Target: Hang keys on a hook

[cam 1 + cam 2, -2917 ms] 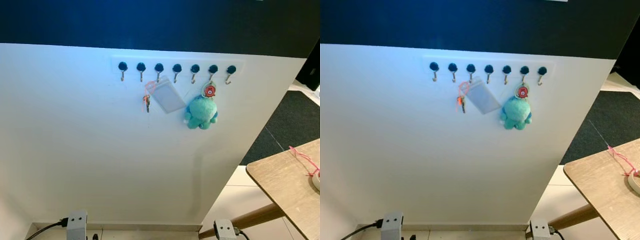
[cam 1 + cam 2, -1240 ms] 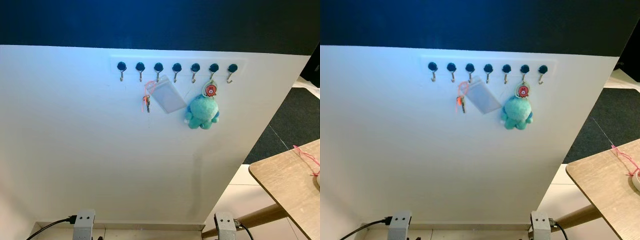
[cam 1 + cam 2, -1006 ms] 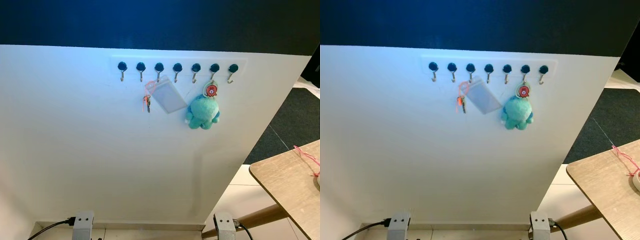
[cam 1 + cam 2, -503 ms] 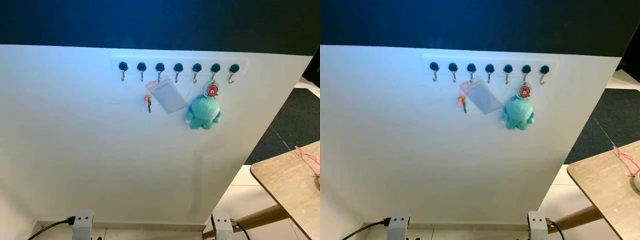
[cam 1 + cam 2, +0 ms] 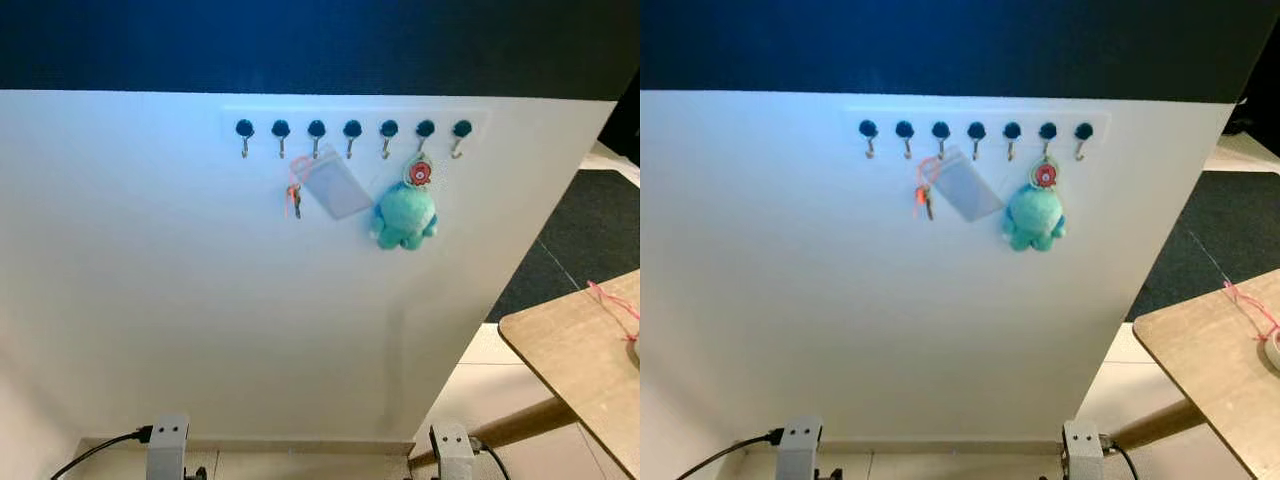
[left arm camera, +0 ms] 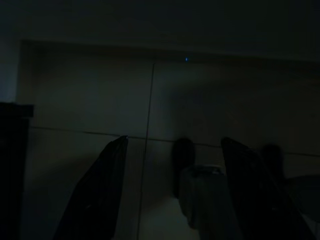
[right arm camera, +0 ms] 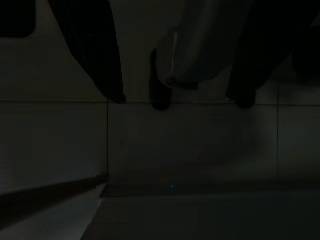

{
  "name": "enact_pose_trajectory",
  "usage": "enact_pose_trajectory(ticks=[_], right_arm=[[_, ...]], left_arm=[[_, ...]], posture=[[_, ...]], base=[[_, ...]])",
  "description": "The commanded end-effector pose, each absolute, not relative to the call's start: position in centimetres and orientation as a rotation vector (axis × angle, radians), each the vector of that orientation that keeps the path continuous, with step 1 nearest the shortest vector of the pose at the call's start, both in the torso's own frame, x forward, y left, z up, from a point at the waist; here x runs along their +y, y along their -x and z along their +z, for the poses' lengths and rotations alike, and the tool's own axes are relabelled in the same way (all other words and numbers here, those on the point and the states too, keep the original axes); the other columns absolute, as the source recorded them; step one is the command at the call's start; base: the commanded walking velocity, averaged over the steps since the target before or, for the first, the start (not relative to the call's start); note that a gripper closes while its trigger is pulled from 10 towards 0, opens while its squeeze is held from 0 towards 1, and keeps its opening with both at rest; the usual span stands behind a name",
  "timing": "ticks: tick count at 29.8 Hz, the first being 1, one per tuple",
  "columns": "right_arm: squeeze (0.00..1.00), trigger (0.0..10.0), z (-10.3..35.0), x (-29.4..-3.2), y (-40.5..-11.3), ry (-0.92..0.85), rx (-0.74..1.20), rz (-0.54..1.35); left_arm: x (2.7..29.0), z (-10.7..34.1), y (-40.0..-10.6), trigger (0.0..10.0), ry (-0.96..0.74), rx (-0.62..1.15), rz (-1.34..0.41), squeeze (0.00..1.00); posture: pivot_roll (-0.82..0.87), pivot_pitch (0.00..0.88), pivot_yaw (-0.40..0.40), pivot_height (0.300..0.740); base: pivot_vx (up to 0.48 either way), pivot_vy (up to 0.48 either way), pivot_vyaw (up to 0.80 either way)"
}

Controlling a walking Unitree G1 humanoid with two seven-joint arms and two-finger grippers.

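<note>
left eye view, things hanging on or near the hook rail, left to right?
keys on an orange loop → clear card holder → round red tag with the teal plush toy under it → far right, wooden table with a pink cord.

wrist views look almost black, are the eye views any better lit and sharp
Left wrist view: very dark, with the left gripper fingers spread over dim floor tiles. Right wrist view: equally dark, the right gripper open too. Eye views: well lit but slightly soft, with a bluish cast on the white wall panel near the row of dark-knobbed hooks; the teal plush keychain stays readable.
</note>
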State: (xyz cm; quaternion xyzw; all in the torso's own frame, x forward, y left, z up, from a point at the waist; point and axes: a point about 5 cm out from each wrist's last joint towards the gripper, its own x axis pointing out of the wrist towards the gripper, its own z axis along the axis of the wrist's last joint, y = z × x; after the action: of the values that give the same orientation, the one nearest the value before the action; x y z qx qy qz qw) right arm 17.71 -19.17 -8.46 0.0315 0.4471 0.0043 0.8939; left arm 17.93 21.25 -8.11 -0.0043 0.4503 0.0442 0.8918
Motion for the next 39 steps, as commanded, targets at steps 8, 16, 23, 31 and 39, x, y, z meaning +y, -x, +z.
enact_pose_trajectory(ticks=[8, 16, 23, 31, 39], right_arm=[[0.00, 10.0, -8.8, -18.8, -17.1, -0.085, 0.949, -0.004], [0.00, 10.0, -8.8, -18.7, -17.1, -0.088, 0.947, -0.004], [0.00, 10.0, -8.7, -18.4, -17.4, -0.090, 0.947, -0.008], [0.00, 10.0, -8.2, -16.1, -19.3, -0.095, 0.930, 0.007], [0.00, 10.0, -8.1, -13.9, -19.6, -0.104, 0.916, 0.025]], left_arm=[[21.6, -8.4, -17.2, 10.0, 0.003, 0.955, 0.084, 0.00], [21.7, -8.3, -17.3, 10.0, -0.006, 0.950, 0.077, 0.00], [21.7, -8.3, -17.4, 10.0, -0.025, 0.955, 0.049, 0.00], [21.6, -8.2, -17.4, 10.0, -0.049, 0.958, 0.016, 0.00], [21.7, -8.3, -17.3, 10.0, -0.082, 0.963, 0.007, 0.00]], posture=[[0.05, 0.000, 0.002, 0.740], [0.05, 0.000, 0.005, 0.740], [0.04, 0.000, 0.007, 0.740], [0.04, 0.000, 0.008, 0.740], [0.04, 0.000, 0.012, 0.740]], base=[[-0.420, 0.000, 0.00], [-0.420, 0.000, 0.00], [-0.171, 0.000, 0.00], [0.000, -0.057, 0.00], [0.000, -0.417, 0.00]])
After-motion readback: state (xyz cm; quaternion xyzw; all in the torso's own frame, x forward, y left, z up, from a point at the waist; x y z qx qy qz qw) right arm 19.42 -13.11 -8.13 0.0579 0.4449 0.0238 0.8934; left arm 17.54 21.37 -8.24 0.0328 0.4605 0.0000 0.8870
